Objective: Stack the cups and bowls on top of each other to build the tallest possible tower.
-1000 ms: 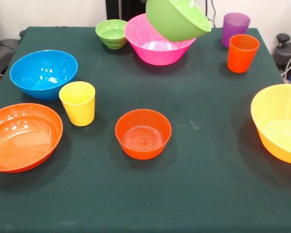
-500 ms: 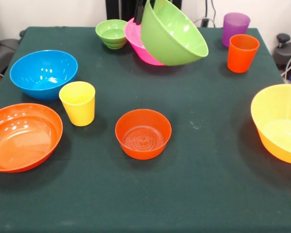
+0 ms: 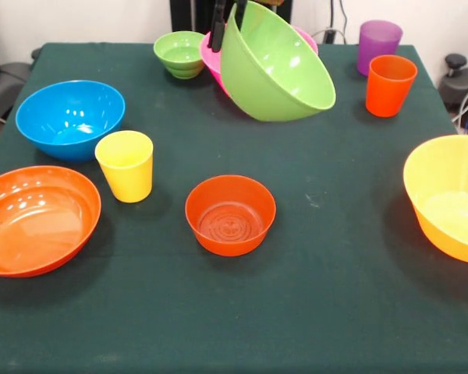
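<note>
My gripper (image 3: pixel 228 23) comes down at the top edge, shut on the rim of the medium green bowl (image 3: pixel 277 74), which hangs tilted above the table's far middle. The large pink bowl (image 3: pixel 216 66) stands behind it, mostly hidden. The small red-orange bowl (image 3: pixel 230 214) sits alone at the table's centre, nearer the camera than the held bowl. The small ribbed green bowl (image 3: pixel 180 53) is at the far left. The large yellow-orange bowl (image 3: pixel 448 195) is at the right edge. No tower stands.
The blue bowl (image 3: pixel 70 118) and the shallow orange bowl (image 3: pixel 35 220) sit on the left, with the yellow cup (image 3: pixel 125 165) between them and the centre. The orange cup (image 3: pixel 390 84) and the purple cup (image 3: pixel 378 45) stand at the far right.
The gripper has brought the medium green bowl lower and nearer the camera, a little to the left. It now covers most of the pink bowl. Nothing else has moved.
</note>
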